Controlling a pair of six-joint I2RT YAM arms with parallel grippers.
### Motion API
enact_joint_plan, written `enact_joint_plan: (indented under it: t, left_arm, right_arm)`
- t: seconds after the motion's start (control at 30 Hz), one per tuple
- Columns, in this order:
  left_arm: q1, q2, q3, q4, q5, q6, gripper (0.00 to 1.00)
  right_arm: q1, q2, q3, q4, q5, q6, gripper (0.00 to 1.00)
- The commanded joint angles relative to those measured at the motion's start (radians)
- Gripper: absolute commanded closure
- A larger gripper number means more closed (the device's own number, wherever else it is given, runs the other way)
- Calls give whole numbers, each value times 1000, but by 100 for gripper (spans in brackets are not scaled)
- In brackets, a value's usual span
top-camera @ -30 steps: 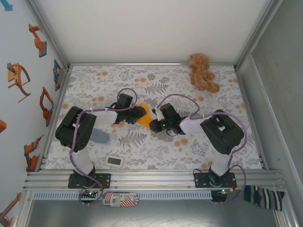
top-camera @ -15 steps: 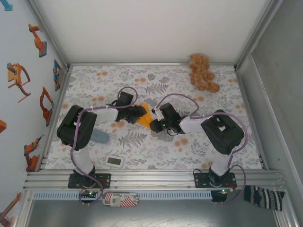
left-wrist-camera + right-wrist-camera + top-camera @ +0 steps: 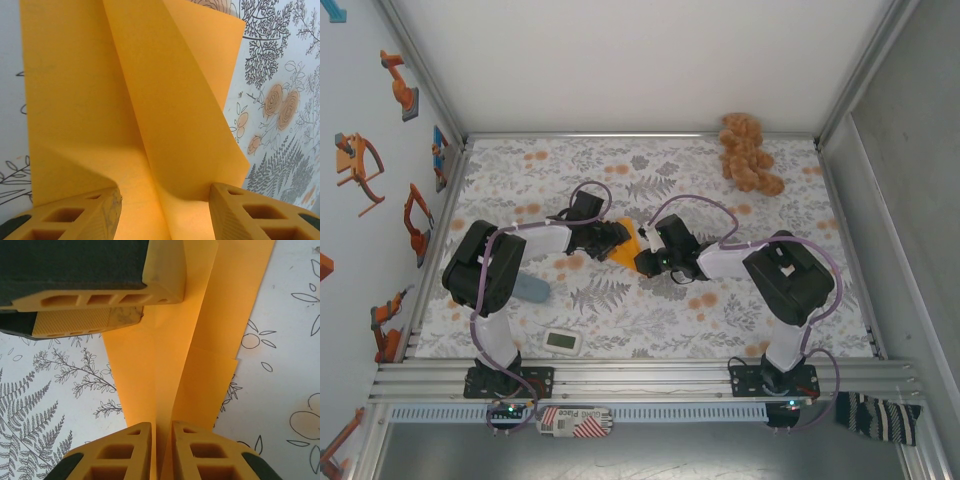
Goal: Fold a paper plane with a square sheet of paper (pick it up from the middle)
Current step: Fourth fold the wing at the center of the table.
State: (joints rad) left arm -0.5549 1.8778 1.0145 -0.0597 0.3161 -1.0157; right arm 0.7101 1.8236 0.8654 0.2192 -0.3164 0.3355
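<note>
we're seeing left gripper (image 3: 617, 238) and right gripper (image 3: 645, 263) crowding the orange paper (image 3: 629, 243) mid-table, plush toy (image 3: 750, 153) blocking far-right corner, white device (image 3: 562, 341) sitting near-left, near-right cloth (image 3: 570, 165) lying open

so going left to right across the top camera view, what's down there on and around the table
blue-grey object → small white device with a screen → left gripper → orange paper → right gripper → tan plush toy → striped cloth
</note>
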Motion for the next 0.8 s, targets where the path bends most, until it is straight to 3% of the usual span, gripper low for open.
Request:
enact_joint_plan:
  t: [0.0, 0.47, 0.77]
  left_arm:
    - [-2, 155, -86, -251, -85, 9, 47]
    - [2, 124, -84, -251, -80, 22, 47]
    - [6, -72, 13, -218, -45, 99, 37]
  right_arm:
    - [-4, 17, 28, -18, 11, -13, 83]
    - [-6, 23, 28, -10, -30, -5, 99]
    - [-14, 37, -3, 29, -95, 58, 100]
